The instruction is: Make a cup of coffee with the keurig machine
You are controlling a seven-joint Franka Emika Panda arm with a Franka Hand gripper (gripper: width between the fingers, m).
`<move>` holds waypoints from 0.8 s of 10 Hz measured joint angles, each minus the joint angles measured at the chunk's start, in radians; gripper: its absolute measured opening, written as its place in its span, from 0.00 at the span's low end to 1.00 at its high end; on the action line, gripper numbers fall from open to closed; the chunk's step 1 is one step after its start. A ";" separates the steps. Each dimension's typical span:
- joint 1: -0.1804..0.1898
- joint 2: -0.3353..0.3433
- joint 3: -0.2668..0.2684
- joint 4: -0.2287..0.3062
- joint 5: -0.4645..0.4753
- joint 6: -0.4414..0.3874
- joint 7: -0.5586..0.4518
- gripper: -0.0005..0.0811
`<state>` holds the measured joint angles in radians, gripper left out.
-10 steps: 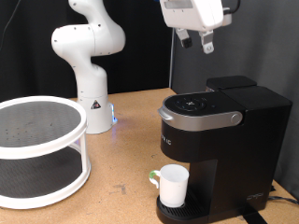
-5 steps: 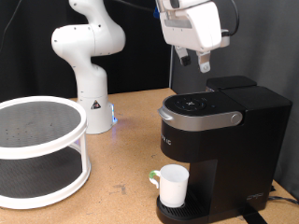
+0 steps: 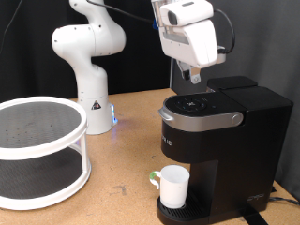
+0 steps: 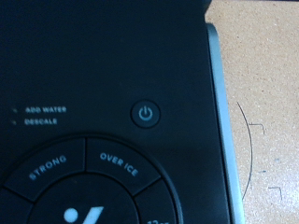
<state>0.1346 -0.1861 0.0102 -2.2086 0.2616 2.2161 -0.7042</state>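
Keurig machine (image 4: 112,112), black top panel, wrist view: small white print "ADD WATER" (image 4: 45,109) with "DESCALE" (image 4: 40,121) under it. Power symbol on a round button (image 4: 146,114). Round button panel (image 4: 93,187): segments marked "STRONG" (image 4: 47,171) and "OVER ICE" (image 4: 119,156); a further number at the frame edge, cut off, unreadable. Exterior view: machine front lettering too small to read.

Gripper (image 3: 194,79) hangs just above keurig machine (image 3: 220,141) lid; only a thin gap below. Round button (image 4: 147,114) panel directly beneath. Open air beside it. Cup (image 3: 172,185) fills the drip bay far below.
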 joint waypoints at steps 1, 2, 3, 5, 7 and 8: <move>0.000 0.002 0.000 -0.011 -0.003 0.015 0.001 0.28; -0.001 0.004 0.000 -0.021 -0.008 0.032 0.003 0.28; -0.001 0.008 0.000 -0.030 -0.015 0.047 0.011 0.07; -0.001 0.025 0.000 -0.037 -0.031 0.066 0.029 0.03; -0.001 0.047 0.000 -0.038 -0.036 0.074 0.030 0.01; -0.001 0.057 0.000 -0.038 -0.037 0.077 0.030 0.01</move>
<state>0.1337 -0.1295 0.0103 -2.2470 0.2250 2.2928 -0.6741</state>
